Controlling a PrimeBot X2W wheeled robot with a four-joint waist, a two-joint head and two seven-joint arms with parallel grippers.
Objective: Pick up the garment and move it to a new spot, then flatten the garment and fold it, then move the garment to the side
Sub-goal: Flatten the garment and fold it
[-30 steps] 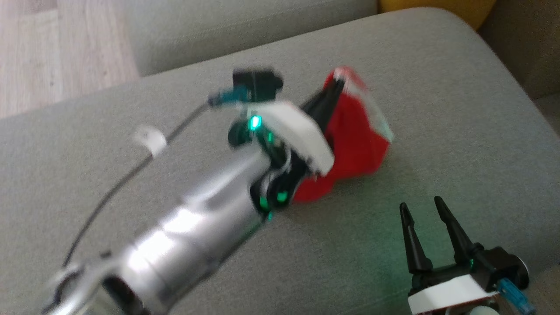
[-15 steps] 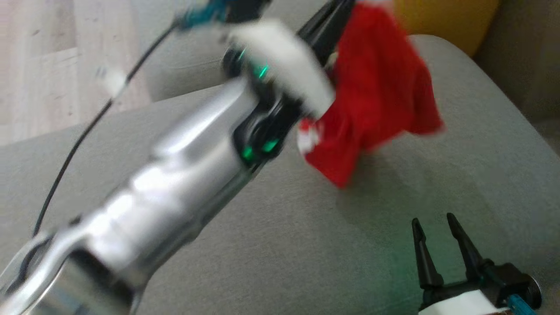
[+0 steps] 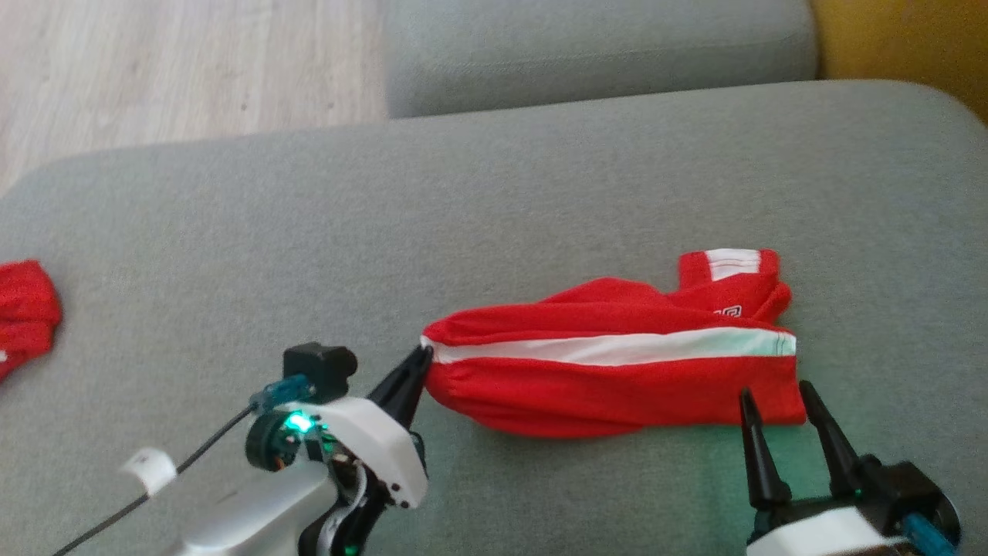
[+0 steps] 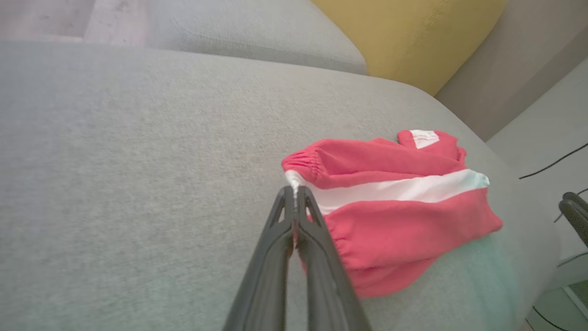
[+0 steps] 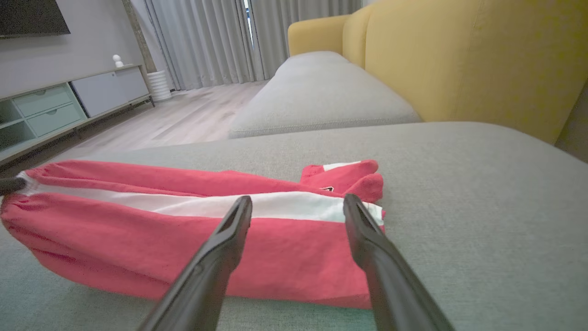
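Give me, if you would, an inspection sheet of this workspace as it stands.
Surface: grey cushion, carrying the garment.
Job's things: red garment with a white stripe, lying stretched out but bunched, not yet flat.
Clutter: second red cloth at the head view's left edge.
Grippers: left gripper, jaws shut on the garment's gathered end; right gripper, jaws open at the opposite end, gripping nothing.
Cables: dark cable running back from the left gripper.
Surroundings: wooden floor, yellow sofa back, curtains, low cabinet.
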